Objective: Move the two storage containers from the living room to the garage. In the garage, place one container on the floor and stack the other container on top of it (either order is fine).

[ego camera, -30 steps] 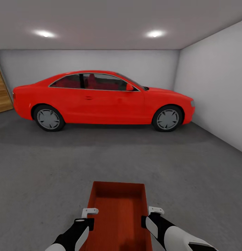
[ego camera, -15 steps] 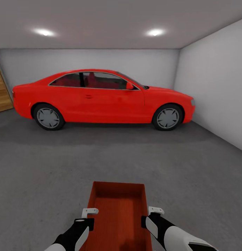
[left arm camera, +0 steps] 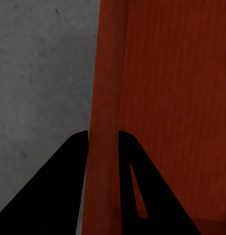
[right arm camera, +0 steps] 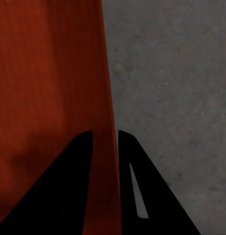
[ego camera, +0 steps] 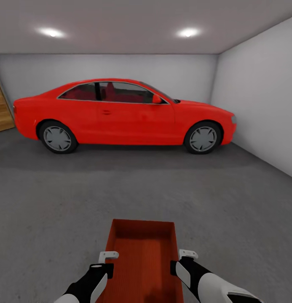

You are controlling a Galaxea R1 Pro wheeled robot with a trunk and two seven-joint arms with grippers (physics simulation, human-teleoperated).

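I am in the garage. One storage container (ego camera: 141, 252), long, shallow and red-orange, lies lengthwise between my arms low in the head view. My left gripper (ego camera: 107, 257) is shut on its left wall and my right gripper (ego camera: 183, 256) is shut on its right wall. In the left wrist view the dark fingers of the left gripper (left arm camera: 103, 134) pinch the ribbed wall of the container (left arm camera: 105, 88), with grey floor (left arm camera: 39, 73) beside it. The right wrist view has the right gripper (right arm camera: 104, 133) clamped on the thin wall of the container (right arm camera: 49, 88) over the floor (right arm camera: 167, 98).
A big red car (ego camera: 120, 113) is parked crosswise ahead, near the back wall. A wooden door (ego camera: 1, 109) stands at the far left and a white side wall (ego camera: 263, 92) runs along the right. Rough grey concrete floor (ego camera: 57, 198) spreads between me and the car.
The whole head view has shifted: the car and back wall sit slightly higher, so the camera moved. The container and both grippers keep the same hold and place in view.
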